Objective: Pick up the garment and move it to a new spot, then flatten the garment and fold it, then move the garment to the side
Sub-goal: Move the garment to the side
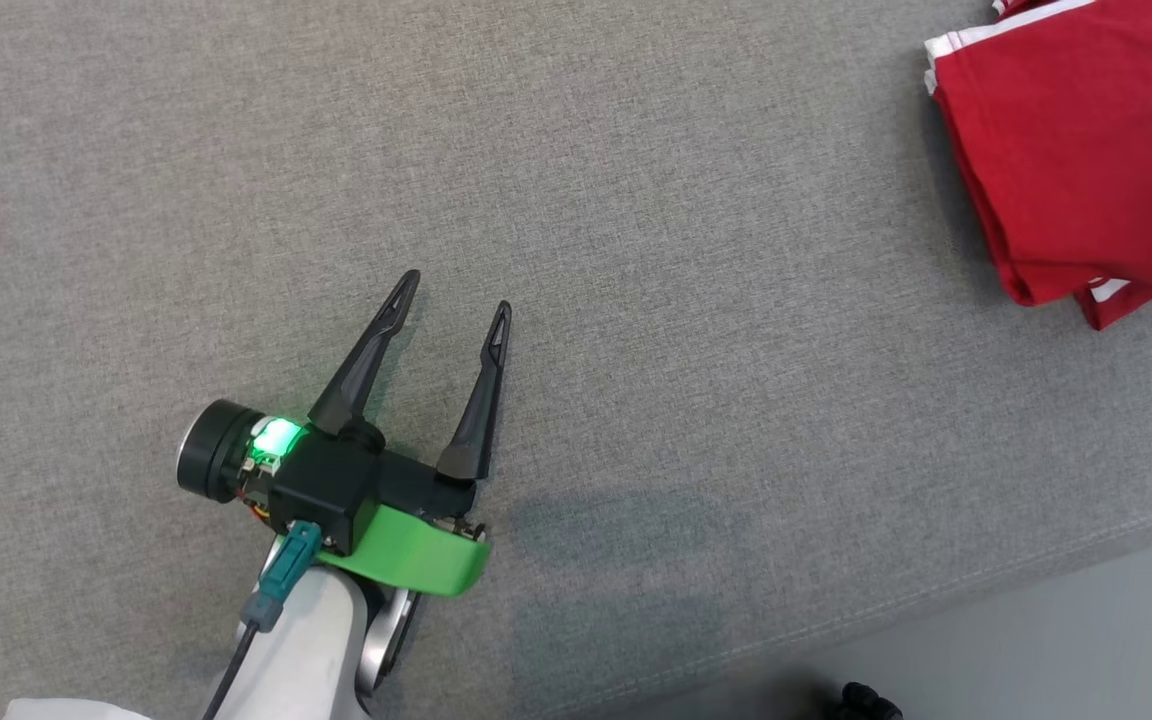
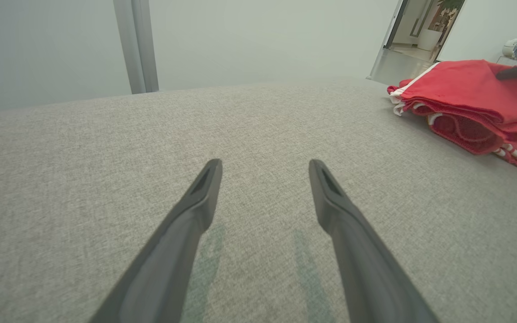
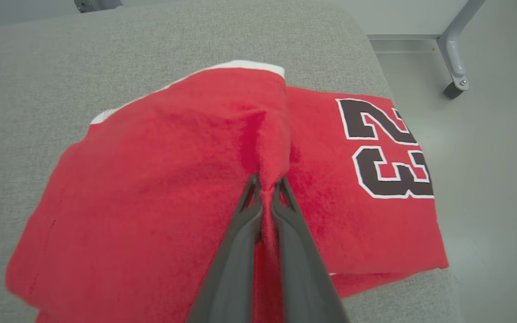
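Bright, even, diffuse light falls from above. On the grey upholstered surface [image 1: 736,300] the left gripper [image 1: 456,290] casts a soft, pale shadow toward the near edge. In the left wrist view the shadows under its fingers [image 2: 195,211] are faint and greenish. A green lamp [image 1: 278,437] on the wrist glows, nearly blown out. Both wrist views bow toward their edges, and the fingers blur close to the lens. The red jersey [image 3: 151,188] looks strongly saturated, its weave soft.

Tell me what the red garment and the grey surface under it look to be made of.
Red garment: soft knit cloth, probably jersey, matte; it drapes and puckers where gathered. Grey surface: woven upholstery fabric, matte and heathered, likely over padding, judging by its speckled weave and rounded edge.
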### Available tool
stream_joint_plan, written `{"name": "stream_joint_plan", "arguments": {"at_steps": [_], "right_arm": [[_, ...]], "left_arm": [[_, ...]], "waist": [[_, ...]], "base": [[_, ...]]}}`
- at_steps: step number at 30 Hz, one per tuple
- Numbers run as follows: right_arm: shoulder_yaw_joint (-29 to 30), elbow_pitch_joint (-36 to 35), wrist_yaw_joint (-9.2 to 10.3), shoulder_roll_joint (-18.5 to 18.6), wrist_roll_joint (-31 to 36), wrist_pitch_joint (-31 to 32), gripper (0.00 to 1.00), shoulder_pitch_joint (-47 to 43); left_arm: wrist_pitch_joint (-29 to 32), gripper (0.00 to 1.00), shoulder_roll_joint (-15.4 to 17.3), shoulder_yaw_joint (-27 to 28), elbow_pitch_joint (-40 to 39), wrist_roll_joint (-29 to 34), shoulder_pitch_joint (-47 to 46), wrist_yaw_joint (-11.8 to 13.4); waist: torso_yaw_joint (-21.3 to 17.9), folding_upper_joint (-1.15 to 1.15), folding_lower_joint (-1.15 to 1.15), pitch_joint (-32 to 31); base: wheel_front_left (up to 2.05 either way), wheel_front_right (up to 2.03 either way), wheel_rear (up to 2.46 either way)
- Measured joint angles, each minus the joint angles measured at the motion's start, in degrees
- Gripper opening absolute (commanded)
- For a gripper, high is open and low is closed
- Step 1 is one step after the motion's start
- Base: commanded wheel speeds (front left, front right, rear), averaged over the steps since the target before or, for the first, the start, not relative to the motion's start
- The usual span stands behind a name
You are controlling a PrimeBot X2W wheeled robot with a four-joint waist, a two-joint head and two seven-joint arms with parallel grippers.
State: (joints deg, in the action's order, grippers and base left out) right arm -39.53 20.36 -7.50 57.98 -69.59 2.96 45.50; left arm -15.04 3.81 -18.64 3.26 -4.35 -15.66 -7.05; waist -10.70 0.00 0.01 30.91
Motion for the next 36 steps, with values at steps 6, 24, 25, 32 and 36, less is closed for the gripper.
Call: {"name": "stream_joint_plan", "arguments": {"at_steps": [6, 24, 25, 32, 36], "right_arm": [[-2.3, 5.3, 0.00, 0.4, 3.9, -1.6, 0.00, 2.7], [-4.0, 23.5, -0.03, -4.1, 14.5, -10.5, 1.00, 8.3], [-4.3, 24.6, -0.03, -5.0, 16.0, -11.2, 1.00, 8.5], [-1.2, 25.1, -0.03, -13.4, 20.6, -17.7, 1.00, 7.8], [3.3, 20.2, -0.03, -16.7, 23.7, -17.9, 1.00, 3.0]], "left_arm": [[0.0, 1.00, -0.1, 0.0, -0.2, 0.0, 0.0, -0.1], [0.0, 1.00, -0.4, 0.1, 0.0, 0.0, -0.3, -0.3], [0.0, 1.00, -0.4, 0.1, 0.0, 0.0, -0.3, -0.3], [0.0, 1.00, -0.7, 0.6, 0.3, -1.4, 1.1, 0.5], [0.0, 1.00, -0.9, 1.3, 0.4, -3.2, 2.7, 2.6]], "waist": [[0.5, 0.00, 0.00, 0.1], [0.8, 0.00, -0.01, -0.8], [0.8, 0.00, -0.01, -1.1], [1.4, 0.00, -0.01, -4.9], [2.0, 0.00, -0.01, -7.7]], "base": [[0.00, 0.00, 0.00], [0.00, 0.00, 0.00], [0.00, 0.00, 0.00], [0.00, 0.00, 0.00], [0.00, 0.00, 0.00]]}}
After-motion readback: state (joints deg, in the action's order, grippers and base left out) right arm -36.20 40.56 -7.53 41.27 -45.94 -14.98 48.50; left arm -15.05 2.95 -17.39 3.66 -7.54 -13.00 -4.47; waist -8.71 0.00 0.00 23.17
